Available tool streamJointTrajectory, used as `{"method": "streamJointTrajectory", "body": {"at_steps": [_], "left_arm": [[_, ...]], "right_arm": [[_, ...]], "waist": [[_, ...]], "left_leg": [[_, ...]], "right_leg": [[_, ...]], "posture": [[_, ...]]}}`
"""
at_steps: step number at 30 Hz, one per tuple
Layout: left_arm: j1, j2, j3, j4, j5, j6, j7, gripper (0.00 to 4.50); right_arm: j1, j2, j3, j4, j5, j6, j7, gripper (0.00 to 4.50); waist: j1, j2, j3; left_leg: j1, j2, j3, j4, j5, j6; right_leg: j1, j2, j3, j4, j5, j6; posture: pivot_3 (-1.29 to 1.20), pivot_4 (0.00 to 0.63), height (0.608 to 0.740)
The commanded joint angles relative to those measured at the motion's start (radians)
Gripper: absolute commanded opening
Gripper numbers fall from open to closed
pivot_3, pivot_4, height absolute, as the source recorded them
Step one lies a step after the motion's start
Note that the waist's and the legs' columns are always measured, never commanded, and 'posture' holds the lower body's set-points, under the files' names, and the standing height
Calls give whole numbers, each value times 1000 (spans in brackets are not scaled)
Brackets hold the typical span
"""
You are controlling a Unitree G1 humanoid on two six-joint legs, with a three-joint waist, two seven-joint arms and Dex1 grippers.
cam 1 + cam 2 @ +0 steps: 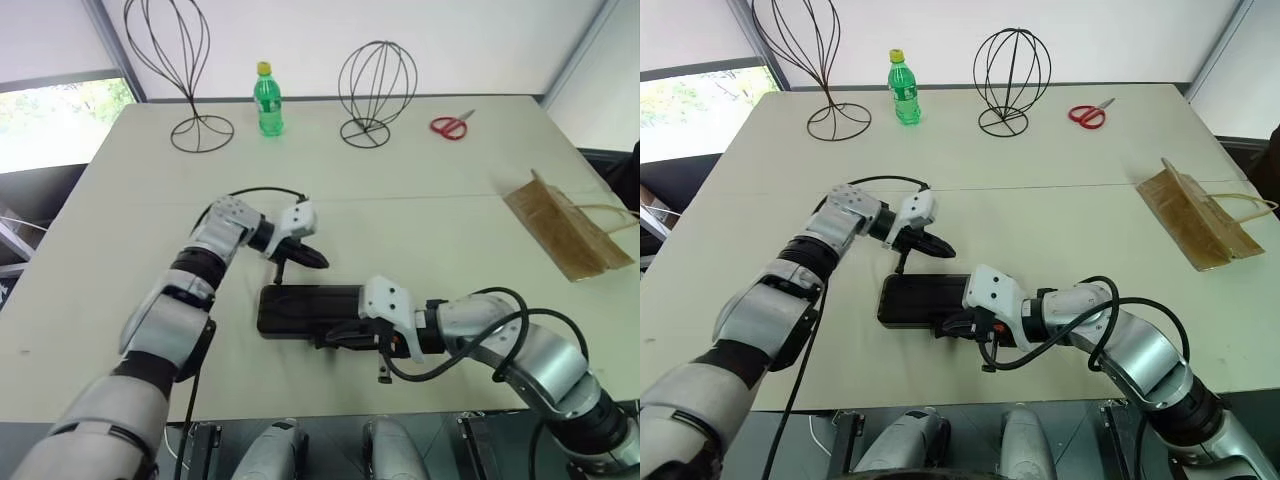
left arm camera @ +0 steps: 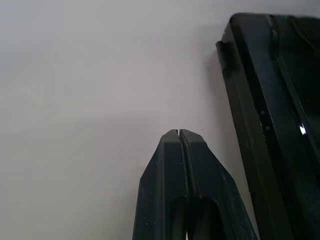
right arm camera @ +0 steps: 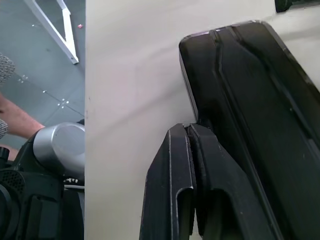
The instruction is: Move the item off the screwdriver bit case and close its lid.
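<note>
paper bag (image 1: pixel 567 232) already off, lying well right of the screwdriver bit case (image 1: pixel 308 309); lid (image 3: pixel 250 100) looks down; left gripper (image 1: pixel 318 259) and right gripper (image 1: pixel 340 337) both pinched closed, empty, flanking case; maybe latch press left

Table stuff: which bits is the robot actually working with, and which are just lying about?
In the job:
- dark bit case, lid down
- brown paper bag, already set aside on the table's right
- both tools, left tool, right tool, at the case

Lying about:
- green bottle
- red scissors
- two wire stands
</note>
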Motion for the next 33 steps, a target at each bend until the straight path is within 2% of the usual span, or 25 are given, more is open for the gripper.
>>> {"method": "streamJointTrajectory", "body": {"at_steps": [1, 9, 17, 23, 28, 33], "left_arm": [[-34, -15, -5, 35, 43, -31, -32, 0], [-15, -22, -44, -1, 100, 14, -161, 0], [100, 19, -170, -158, 73, 59, -168, 0], [246, 61, -246, -380, 24, 159, -168, 0], [280, 47, -202, -400, 50, 186, -155, 0], [292, 47, -200, -420, 46, 211, -165, 0]], "right_arm": [[17, 24, 28, 12, -17, -34, -13, 107], [24, 69, 130, 135, -147, -75, -82, 107], [-9, 67, 182, 234, -310, -138, -140, 107], [-51, 123, 166, 244, -377, -60, -238, 107], [-89, 193, 85, 223, -383, 66, -316, 107], [-114, 200, 78, 208, -433, 138, -371, 107]], "waist": [[-1, 0, 0], [-4, 0, 0], [-27, -4, -4], [-32, -8, -11], [-32, -12, -17], [-31, -12, -20]], "left_leg": [[0, 0, 0, 0, 0, 0], [0, -1, 0, 1, 0, 0], [2, 0, 0, 0, 0, 0], [5, 2, 0, -1, 0, 0], [19, 3, 0, -9, 0, 0], [20, 5, 1, -12, 0, -1]], "right_leg": [[0, 0, 0, 0, 0, 0], [-1, 0, 0, 3, 0, 0], [0, 0, 0, 4, 0, 0], [0, 1, 1, 5, 0, 0], [11, 3, 1, 2, 0, 0], [10, 4, 2, 2, 0, 0]], "posture": [[0, 150, 740], [0, 150, 740], [0, 150, 740], [0, 150, 740], [0, 150, 740], [0, 150, 740]]}}
